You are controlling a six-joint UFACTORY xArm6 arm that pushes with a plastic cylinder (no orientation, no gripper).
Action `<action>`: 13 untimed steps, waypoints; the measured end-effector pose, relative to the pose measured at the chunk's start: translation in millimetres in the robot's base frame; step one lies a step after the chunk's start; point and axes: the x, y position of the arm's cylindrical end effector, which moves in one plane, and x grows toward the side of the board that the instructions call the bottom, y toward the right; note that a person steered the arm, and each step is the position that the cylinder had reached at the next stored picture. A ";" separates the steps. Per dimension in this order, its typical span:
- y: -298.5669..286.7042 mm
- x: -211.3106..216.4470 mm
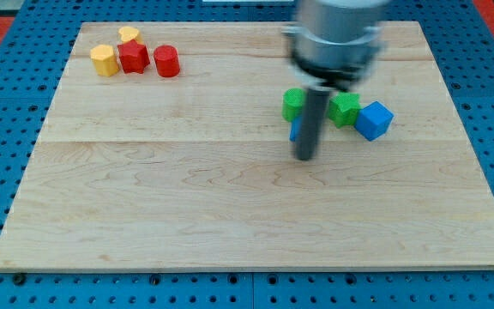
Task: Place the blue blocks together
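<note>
Wooden board [230, 215], just right of centre: my tip [304, 157] moving in front of mostly hidden blue block [294, 131]; blue cube [373, 119] right, apart. No jaws. Light, rigid; push flat side.

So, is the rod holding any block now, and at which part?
Nothing is held. My tip only moves in front of a small blue block, mostly hidden behind the rod; the blue cube lies apart.

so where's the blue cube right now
The blue cube sits on the wooden board at the view's right, touching the right-hand green block, to the right of my tip.
</note>
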 end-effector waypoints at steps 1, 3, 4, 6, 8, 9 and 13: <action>-106.2 -55.3; -166.9 -54.6; -113.0 9.1; 151.3 64.3; 249.6 -34.5; 199.1 -47.4; 58.8 -38.0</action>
